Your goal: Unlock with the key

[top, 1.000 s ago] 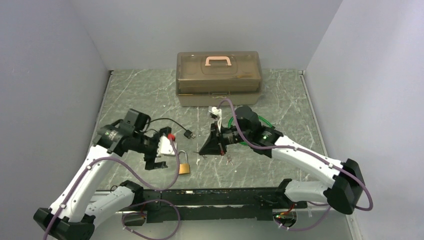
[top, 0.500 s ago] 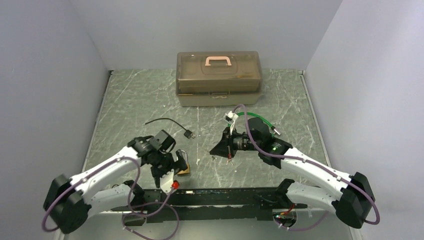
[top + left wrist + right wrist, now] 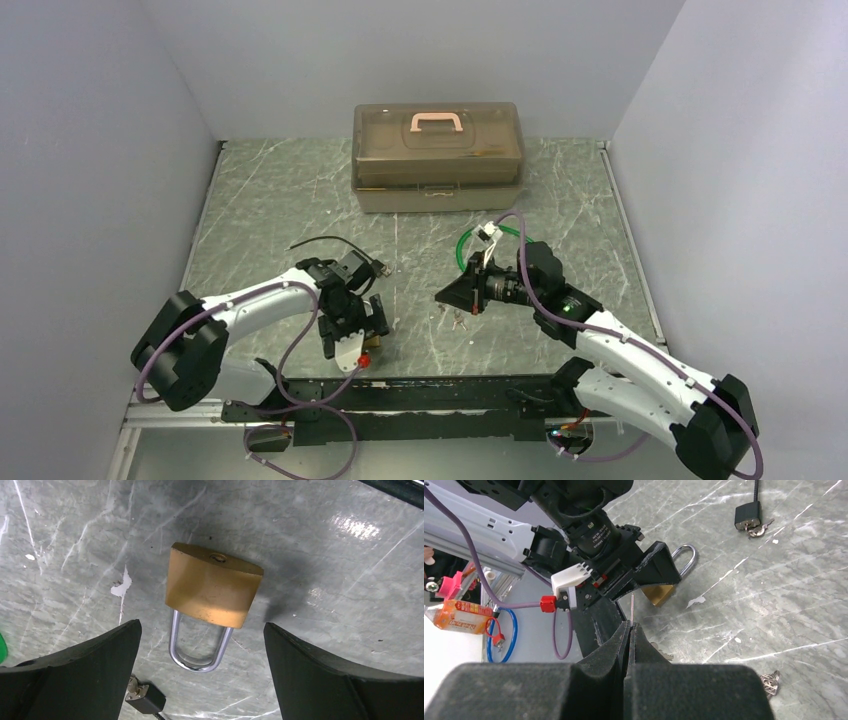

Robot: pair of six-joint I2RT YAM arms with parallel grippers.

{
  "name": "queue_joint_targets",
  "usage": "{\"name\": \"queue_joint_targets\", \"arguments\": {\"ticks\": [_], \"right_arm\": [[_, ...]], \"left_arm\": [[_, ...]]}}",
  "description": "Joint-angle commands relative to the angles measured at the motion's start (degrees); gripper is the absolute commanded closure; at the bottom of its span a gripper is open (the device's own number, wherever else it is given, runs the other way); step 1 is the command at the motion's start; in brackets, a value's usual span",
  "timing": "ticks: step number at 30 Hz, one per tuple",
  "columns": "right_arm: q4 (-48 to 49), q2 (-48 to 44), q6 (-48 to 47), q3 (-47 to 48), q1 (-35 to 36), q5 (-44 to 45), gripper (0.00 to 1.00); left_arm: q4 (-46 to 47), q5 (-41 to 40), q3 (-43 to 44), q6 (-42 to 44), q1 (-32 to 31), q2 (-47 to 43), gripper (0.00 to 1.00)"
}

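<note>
A brass padlock (image 3: 212,587) lies flat on the grey marble table, its steel shackle (image 3: 197,652) closed and pointing away from the wrist camera. My left gripper (image 3: 201,627) hangs over it, open wide, one finger (image 3: 90,667) on each side of the shackle and neither touching. In the top view the left gripper (image 3: 352,318) covers most of the lock. My right gripper (image 3: 630,626) is shut on the key (image 3: 631,607), whose thin blade sticks out of the fingertips toward the padlock (image 3: 659,593), a short gap away. The right gripper (image 3: 445,297) sits right of the left one.
A bunch of spare keys (image 3: 458,318) lies under the right gripper. A black cable's plug (image 3: 378,267) lies just behind the left gripper. A brown toolbox (image 3: 437,155) with a pink handle stands at the back. A green cable (image 3: 468,243) loops near the right wrist.
The left arm has swung in from the left and turned over the padlock, jaws staying wide. The right gripper has drawn a little to the right, still holding the key.
</note>
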Motion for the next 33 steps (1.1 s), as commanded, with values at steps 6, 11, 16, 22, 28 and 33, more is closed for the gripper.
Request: {"name": "queue_joint_targets", "arguments": {"ticks": [6, 11, 16, 22, 28, 33], "right_arm": [[3.0, -1.4, -1.3, 0.0, -1.5, -1.1, 1.00], [4.7, 0.2, -1.3, -0.7, -2.0, -2.2, 1.00], [5.8, 1.4, -1.1, -0.7, -2.5, -2.5, 1.00], [6.2, 2.5, -1.1, -0.6, -3.2, -3.4, 1.00], [7.0, 2.7, -0.7, -0.7, -3.5, -4.3, 1.00], [5.4, 2.2, -1.8, -0.4, -3.6, -4.4, 1.00]], "left_arm": [[13.5, 5.0, -8.4, -8.1, -0.3, -8.1, 0.09], [8.4, 5.5, -8.4, -5.8, -0.3, -6.9, 0.06], [4.3, 6.9, -1.9, -11.4, -2.5, -1.5, 0.15], [1.6, 9.5, 3.1, -23.0, -5.3, 1.2, 0.31], [-7.2, 9.8, 7.7, -31.2, -7.3, 6.3, 0.48], [-2.9, 7.9, 7.2, -43.1, -8.2, 5.9, 0.30]]}}
